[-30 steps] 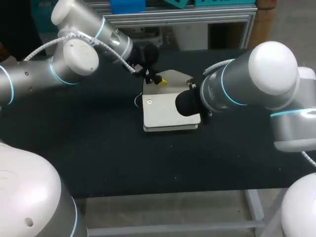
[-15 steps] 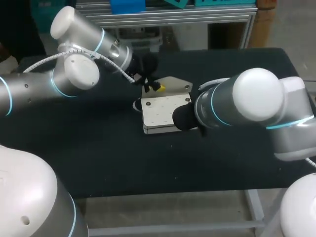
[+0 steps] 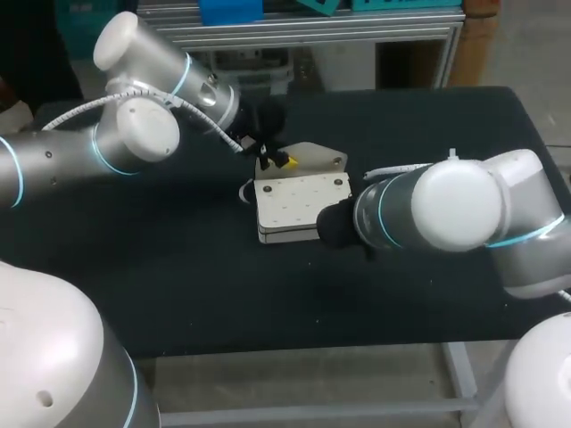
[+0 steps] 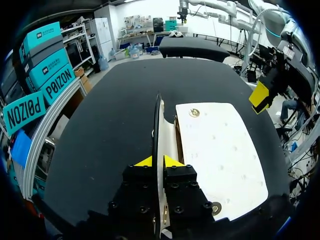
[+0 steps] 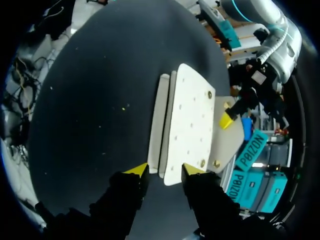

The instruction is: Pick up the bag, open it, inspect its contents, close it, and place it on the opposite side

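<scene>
The left gripper (image 4: pixel 158 161) is clamped on the bag's flap (image 4: pixel 158 125). Its two yellow tips sit close together with the thin sheet pinched edge-on between them. The flap stands upright and runs straight out ahead of the fingers.

Just beside this gripper, to one side of the raised flap, the bag (image 4: pixel 220 150) lies flat on the black table (image 4: pixel 110 115). Its pale top panel carries one round metal snap (image 4: pixel 194 113) ahead of the fingers and another (image 4: pixel 216 207) close beside them.

The right gripper (image 5: pixel 162 170) is open, its fingers spread wide with the near end of the bag lying in the gap just ahead of them. Both tips seem to stand clear of the bag, though the angle is too steep to be sure. From this gripper the bag stretches straight ahead, its layered edge showing along one side. Along the bag's other side the flap tilts up off the body, where the other gripper holds it.

In the head view the left gripper sits at the end of the bag farthest from the right arm (image 3: pixel 446 214). That arm's wrist covers its own fingers at the bag's nearer corner — they cannot be made out there.
</scene>
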Controlling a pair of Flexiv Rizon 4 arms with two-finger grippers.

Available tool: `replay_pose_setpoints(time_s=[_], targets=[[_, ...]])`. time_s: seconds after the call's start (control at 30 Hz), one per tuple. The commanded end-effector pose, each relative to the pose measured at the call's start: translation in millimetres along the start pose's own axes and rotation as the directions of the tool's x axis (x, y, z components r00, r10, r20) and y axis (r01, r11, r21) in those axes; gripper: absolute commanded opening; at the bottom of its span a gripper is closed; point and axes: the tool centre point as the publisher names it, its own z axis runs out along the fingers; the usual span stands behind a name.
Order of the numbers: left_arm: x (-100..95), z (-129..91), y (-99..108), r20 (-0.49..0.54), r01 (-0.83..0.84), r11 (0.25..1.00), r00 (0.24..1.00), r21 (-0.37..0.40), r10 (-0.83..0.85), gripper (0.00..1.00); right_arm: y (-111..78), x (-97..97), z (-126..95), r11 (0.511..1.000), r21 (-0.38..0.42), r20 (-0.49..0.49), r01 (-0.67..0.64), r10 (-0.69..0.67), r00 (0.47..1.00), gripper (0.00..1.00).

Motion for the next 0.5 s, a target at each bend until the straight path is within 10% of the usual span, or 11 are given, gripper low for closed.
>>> replay_pose_setpoints(time_s=[0.03, 0.5], targets=[[-2.7, 7, 1, -0.009, -0.005, 1.0, 1.0, 0.0, 0.005, 0.0, -5.5, 2.3, 18, 1.0, -0.023, 0.06, -0.019, 0.02, 0.998, 0.43], [-3.9, 15, 2, -0.034, -0.011, 1.0, 0.999, -0.009, 0.011, 0.0, 0.3, -13.2, 37, 0.999, -0.004, 0.09, -0.047, 0.047, 0.995, 0.46]])
